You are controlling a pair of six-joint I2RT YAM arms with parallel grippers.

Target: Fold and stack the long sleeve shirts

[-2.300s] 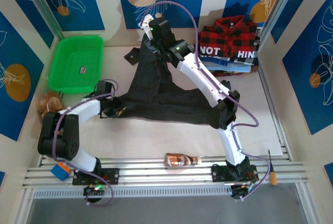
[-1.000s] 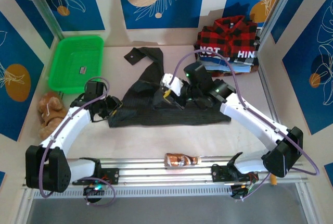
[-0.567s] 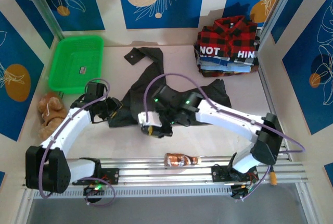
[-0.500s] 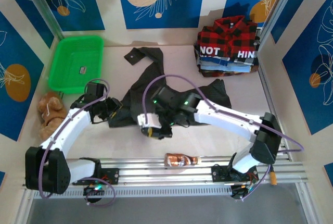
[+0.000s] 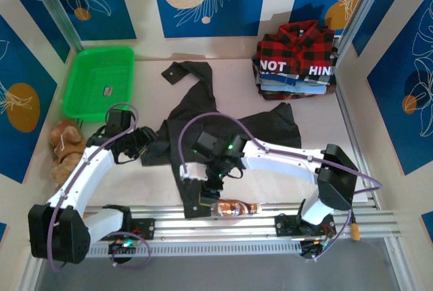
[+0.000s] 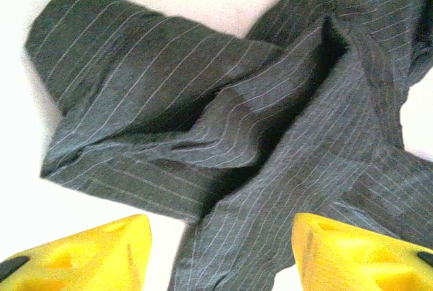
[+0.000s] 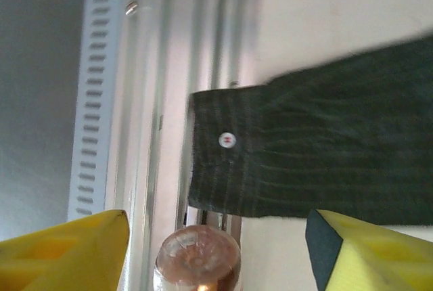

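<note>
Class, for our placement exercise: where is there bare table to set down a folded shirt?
Bare table lies between the green basket and the dark shirt, and between that shirt and the plaid-topped stack. Crowded at the near edge: its cuff and a bottle.

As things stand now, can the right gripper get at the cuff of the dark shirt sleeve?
Probably yes. The right gripper is open just over the cuff, which lies uncovered on the metal rail. Only the brown bottle sits very close beside it and might get bumped.
</note>
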